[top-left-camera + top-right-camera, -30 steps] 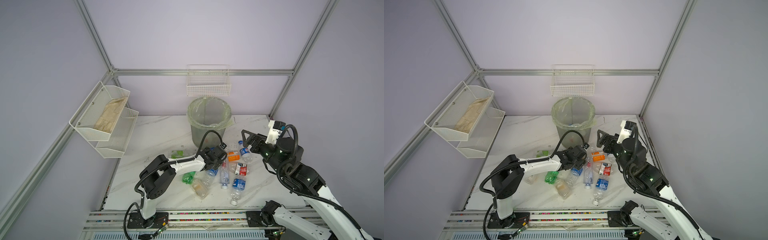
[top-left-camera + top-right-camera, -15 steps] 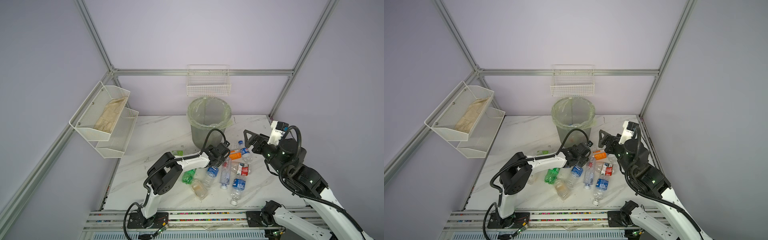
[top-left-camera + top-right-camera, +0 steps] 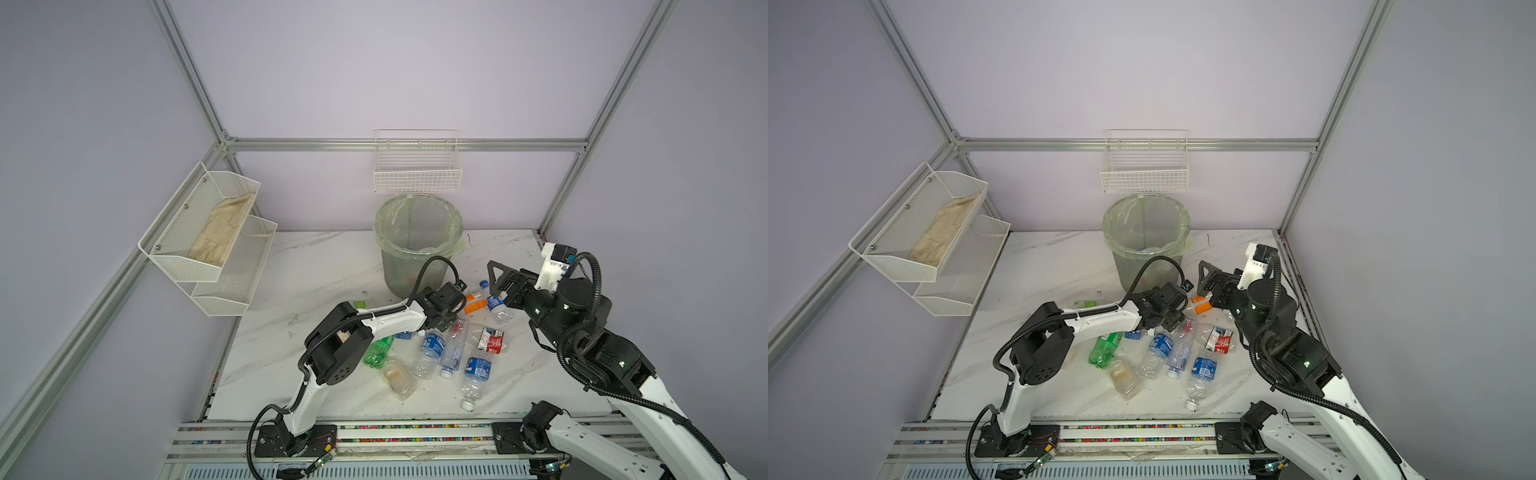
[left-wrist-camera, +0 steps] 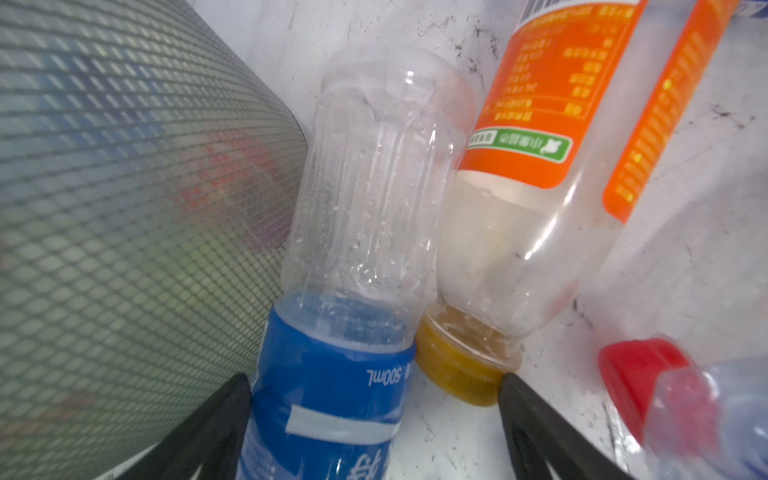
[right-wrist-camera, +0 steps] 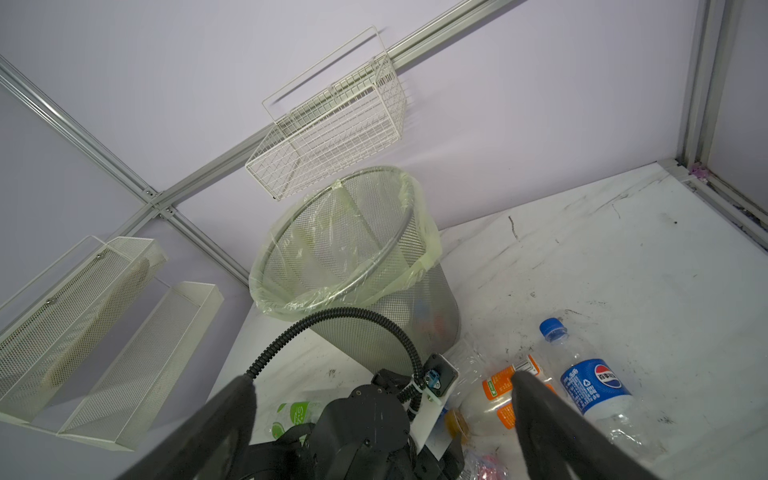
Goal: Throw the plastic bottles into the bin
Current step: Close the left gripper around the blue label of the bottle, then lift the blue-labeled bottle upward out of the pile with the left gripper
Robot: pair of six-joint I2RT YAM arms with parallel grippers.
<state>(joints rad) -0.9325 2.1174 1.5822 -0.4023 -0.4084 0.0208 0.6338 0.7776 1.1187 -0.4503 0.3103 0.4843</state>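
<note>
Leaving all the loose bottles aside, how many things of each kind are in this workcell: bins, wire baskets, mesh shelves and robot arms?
1 bin
1 wire basket
1 two-tier mesh shelf
2 robot arms: left arm, right arm
Total: 5

Lilac walls (image 3: 374, 62), seemingly marble tabletop (image 3: 324, 266)

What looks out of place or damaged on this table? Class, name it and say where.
The plastic bottles lie scattered on their sides on the table in front of the bin, not in it. The red-and-white labelled bottle looks crumpled. A beige cloth lies in the upper tier of the white shelf.
</note>
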